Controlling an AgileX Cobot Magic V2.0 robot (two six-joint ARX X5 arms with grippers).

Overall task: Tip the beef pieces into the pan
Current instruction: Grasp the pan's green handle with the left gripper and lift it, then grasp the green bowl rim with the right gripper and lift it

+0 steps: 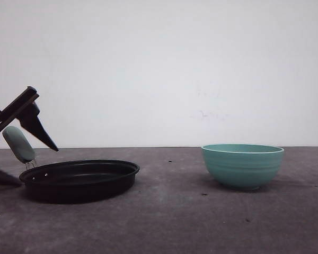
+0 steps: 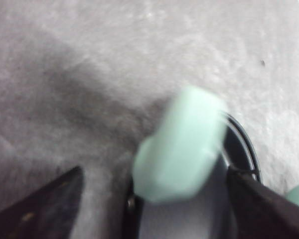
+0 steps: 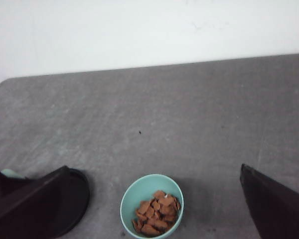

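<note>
- Beef pieces (image 3: 157, 213) sit heaped in the teal bowl (image 1: 243, 166), right of centre in the front view; we haven't poured yet.
- Pan (image 1: 79, 180) sits lower left, its mint handle (image 1: 19, 144) angling up-left.
- We see the left gripper (image 1: 22, 131) at far left, jaws spread, handle between them w/o contact.
- Right gripper (image 3: 154, 209): fingers wide apart, nothing held; bowl lies between them, farther out.
- Key relation: right arm is nearer the bowl; pan lies to the bowl's left, well apart, so the pour goes leftward.
</note>
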